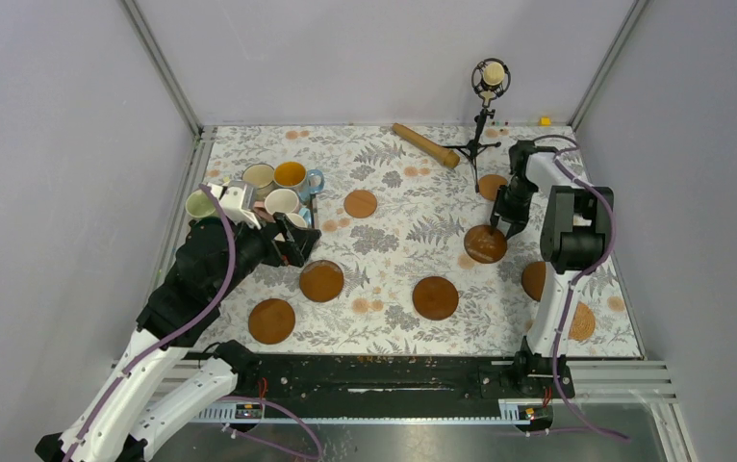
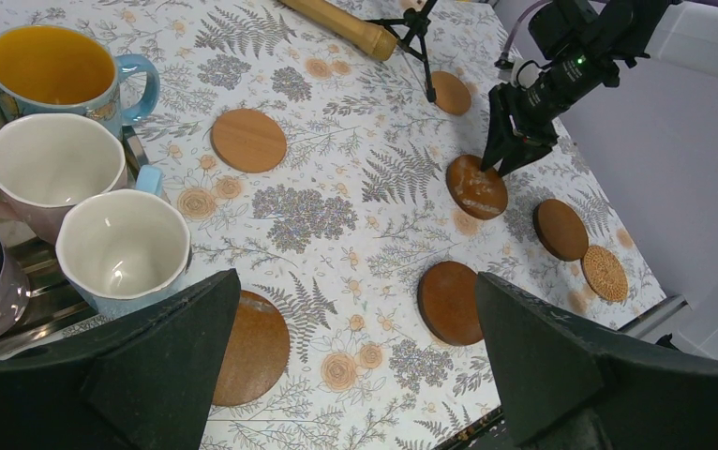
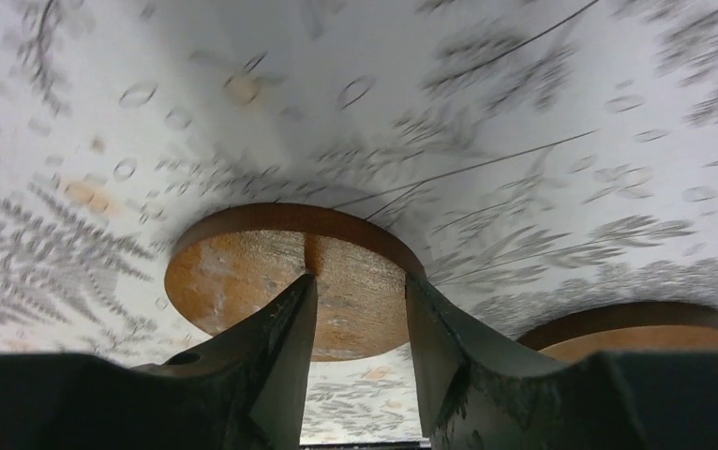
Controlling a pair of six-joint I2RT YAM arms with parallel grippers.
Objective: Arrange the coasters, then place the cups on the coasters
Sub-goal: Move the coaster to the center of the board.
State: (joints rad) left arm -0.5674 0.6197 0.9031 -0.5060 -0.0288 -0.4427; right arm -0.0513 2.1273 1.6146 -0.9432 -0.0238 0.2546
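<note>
Coasters [image 1: 436, 297] lie scattered; cups [image 1: 270, 190] remain clustered upper left. Right end effector [image 1: 495, 227] is poised at a brown coaster [image 1: 485, 244]; left end effector [image 1: 299, 244] gapes empty.

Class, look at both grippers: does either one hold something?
The right gripper is part open at a brown coaster but does not hold it. The left gripper is open and holds nothing.

Floral tablecloth [image 1: 393, 241], wooden rolling pin [image 1: 425, 144], mic on tripod [image 1: 488, 82], rack [image 2: 37, 300]
</note>
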